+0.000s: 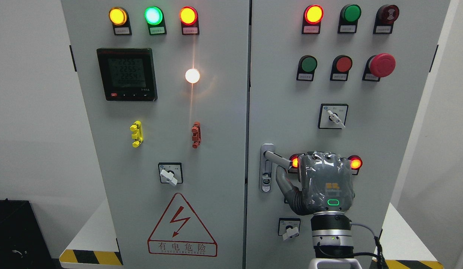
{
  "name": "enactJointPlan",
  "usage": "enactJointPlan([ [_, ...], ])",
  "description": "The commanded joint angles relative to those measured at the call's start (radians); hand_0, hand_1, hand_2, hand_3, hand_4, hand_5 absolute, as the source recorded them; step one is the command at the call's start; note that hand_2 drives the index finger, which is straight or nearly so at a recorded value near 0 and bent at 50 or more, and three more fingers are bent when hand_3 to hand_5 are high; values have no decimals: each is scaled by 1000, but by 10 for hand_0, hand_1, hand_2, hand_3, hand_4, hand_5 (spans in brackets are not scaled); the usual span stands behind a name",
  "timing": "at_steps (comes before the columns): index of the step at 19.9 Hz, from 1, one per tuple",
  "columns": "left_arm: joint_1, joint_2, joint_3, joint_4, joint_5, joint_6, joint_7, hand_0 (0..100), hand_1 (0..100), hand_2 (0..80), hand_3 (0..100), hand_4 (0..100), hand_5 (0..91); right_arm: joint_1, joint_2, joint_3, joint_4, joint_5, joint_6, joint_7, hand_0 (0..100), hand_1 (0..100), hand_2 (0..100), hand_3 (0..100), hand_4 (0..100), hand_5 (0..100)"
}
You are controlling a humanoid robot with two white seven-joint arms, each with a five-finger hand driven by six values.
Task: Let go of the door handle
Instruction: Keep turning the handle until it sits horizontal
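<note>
A silver door handle (278,158) sits on the left edge of the right cabinet door (287,93), its lever pointing right and tilted slightly down. My right hand (326,179), grey with its back toward the camera, comes up from the bottom edge. Its fingers (323,156) are not curled over the far end of the lever, which is in view just left of the hand. The thumb (284,182) reaches left beneath the lever. The left arm does not show.
The left door (216,179) carries a meter (126,74), lit lamps, a rotary switch (170,173) and a warning triangle (182,226). The right door has push buttons, a red mushroom stop (381,65) and two rotary switches. Striped floor edges show at the bottom.
</note>
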Motion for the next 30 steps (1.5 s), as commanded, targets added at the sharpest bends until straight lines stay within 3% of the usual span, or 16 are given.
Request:
enactJointPlan([
  [1, 17, 0, 0, 0, 0, 0, 0, 120, 556, 0, 0, 0, 0, -6, 0, -3, -2, 0, -1, 0, 472, 384, 931, 1000, 1000, 1000],
  [21, 17, 0, 0, 0, 0, 0, 0, 120, 556, 0, 0, 0, 0, 42, -3, -1, -40, -5, -4, 0, 521, 363, 922, 1000, 1000, 1000],
  [30, 17, 0, 0, 0, 0, 0, 0, 120, 556, 0, 0, 0, 0, 149, -4, -15, -123, -11, -10, -6, 530, 349, 887, 1000, 1000, 1000],
])
